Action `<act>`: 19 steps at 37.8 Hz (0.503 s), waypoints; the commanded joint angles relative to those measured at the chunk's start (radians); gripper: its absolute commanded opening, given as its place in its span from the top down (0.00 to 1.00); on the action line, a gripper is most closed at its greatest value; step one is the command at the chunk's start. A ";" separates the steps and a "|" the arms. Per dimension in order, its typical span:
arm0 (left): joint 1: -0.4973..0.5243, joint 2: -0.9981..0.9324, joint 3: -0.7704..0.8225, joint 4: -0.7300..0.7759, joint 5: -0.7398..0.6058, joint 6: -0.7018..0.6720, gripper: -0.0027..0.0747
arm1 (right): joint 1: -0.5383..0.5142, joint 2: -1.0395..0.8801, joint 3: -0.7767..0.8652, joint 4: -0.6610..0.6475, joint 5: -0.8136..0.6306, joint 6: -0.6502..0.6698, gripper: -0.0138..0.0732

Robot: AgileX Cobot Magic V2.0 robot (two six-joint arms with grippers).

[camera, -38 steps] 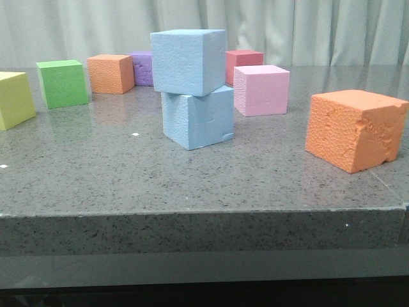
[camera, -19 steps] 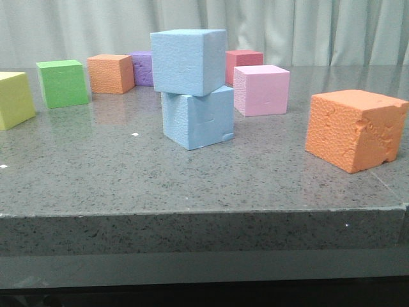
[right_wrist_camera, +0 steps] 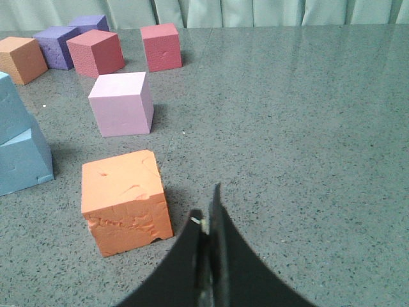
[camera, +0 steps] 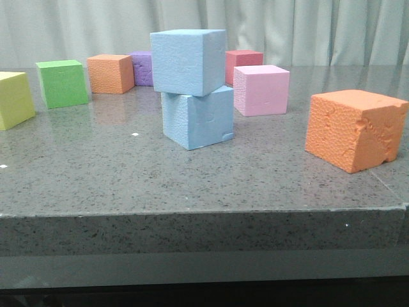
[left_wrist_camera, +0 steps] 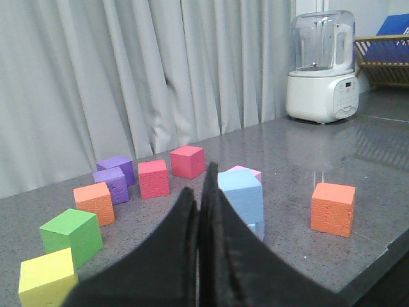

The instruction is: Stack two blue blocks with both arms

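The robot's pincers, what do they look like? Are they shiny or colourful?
Not colourful. The left pincer has two black, matte fingers that are broad at the base and curve up to thin tips, a bit like a beak. The right pincer looks the same: black, smooth and tapering, with a tiny pale speck near its tip. No cables, markings or arm parts show in these views.

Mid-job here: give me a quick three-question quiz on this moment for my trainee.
1. True or false: the upper blue block sits squarely aligned on the lower blue block.
2. Which cube stands nearest the right pincer? A) pink cube B) orange cube C) green cube
3. Fill in: the left pincer is ____ and holds nothing.

Key
1. False; it is twisted and overhangs the lower block's left side in the front view.
2. B, the chipped orange cube.
3. Shut.
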 commanded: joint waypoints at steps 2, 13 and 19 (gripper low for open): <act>-0.006 0.017 -0.023 -0.010 -0.080 -0.002 0.99 | -0.005 0.011 -0.024 0.004 -0.076 -0.008 0.92; 0.011 -0.003 0.069 -0.006 -0.121 -0.002 0.99 | -0.005 0.011 -0.024 0.004 -0.076 -0.008 0.92; 0.119 -0.061 0.159 0.004 -0.180 -0.086 0.99 | -0.005 0.011 -0.024 0.004 -0.076 -0.008 0.92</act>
